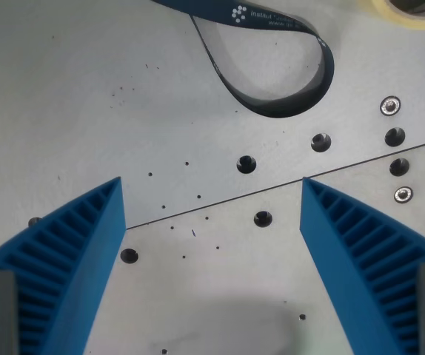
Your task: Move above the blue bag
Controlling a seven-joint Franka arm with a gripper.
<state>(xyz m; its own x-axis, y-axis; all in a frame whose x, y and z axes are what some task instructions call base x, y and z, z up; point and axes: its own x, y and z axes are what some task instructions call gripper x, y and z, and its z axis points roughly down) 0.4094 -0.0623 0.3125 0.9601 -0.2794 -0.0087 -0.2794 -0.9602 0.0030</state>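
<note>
In the wrist view a dark blue strap [301, 92] with white lettering loops across the top of the picture; it may be the handle of the blue bag, whose body is out of view. My gripper [212, 192] is open and empty, with its two blue ribbed fingers [72, 244] spread wide at the bottom left and bottom right. It hangs over bare grey metal plate, below the strap loop in the picture.
The grey metal table [86, 96] has several screw holes and a seam running from lower left to upper right. A roll of yellowish tape [409, 11] shows at the top right corner.
</note>
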